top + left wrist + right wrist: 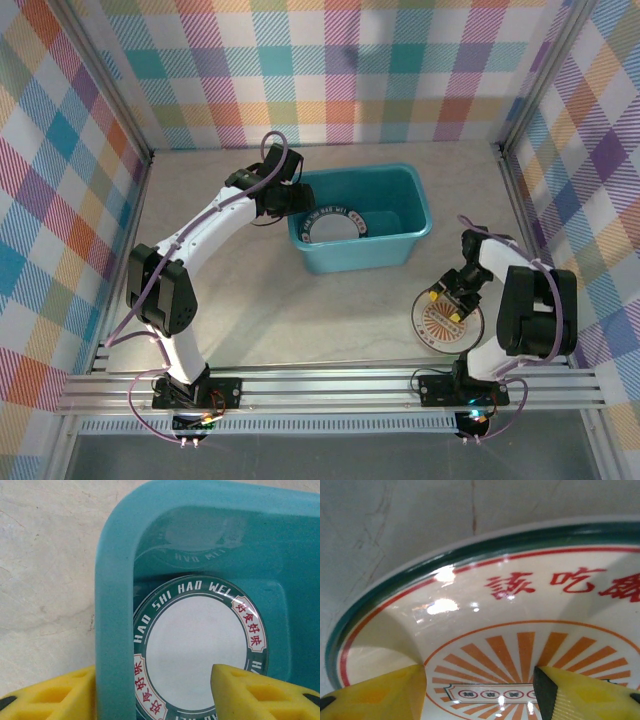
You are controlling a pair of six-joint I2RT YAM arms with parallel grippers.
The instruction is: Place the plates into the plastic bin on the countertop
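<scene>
Evidently, the task was judged to be partway through. One plate with a dark green rim (pixel 195 640), lettered in white with red characters in pale panels, was seen lying inside the plastic bin (pixel 400 248), toward its left end; whether others lay beneath it could not be told. The left hand (pixel 152 667) was held at that end, its yellow fingers apart and astride the bin's wall, one outside and one over the plate, with nothing clamped. A second plate (pixel 447 335) was found on the counter (pixel 250 300), near the right arm's base and well apart from the bin. It was noted as shallow and glossy, cream-white, with a green edge, a thin red line, red characters and an orange sunburst at the centre. The right hand (pixel 480 667) was set low over its face, fingers apart; no hold on it could be made out. That plate was judged yet to be lifted and carried into the bin.
</scene>
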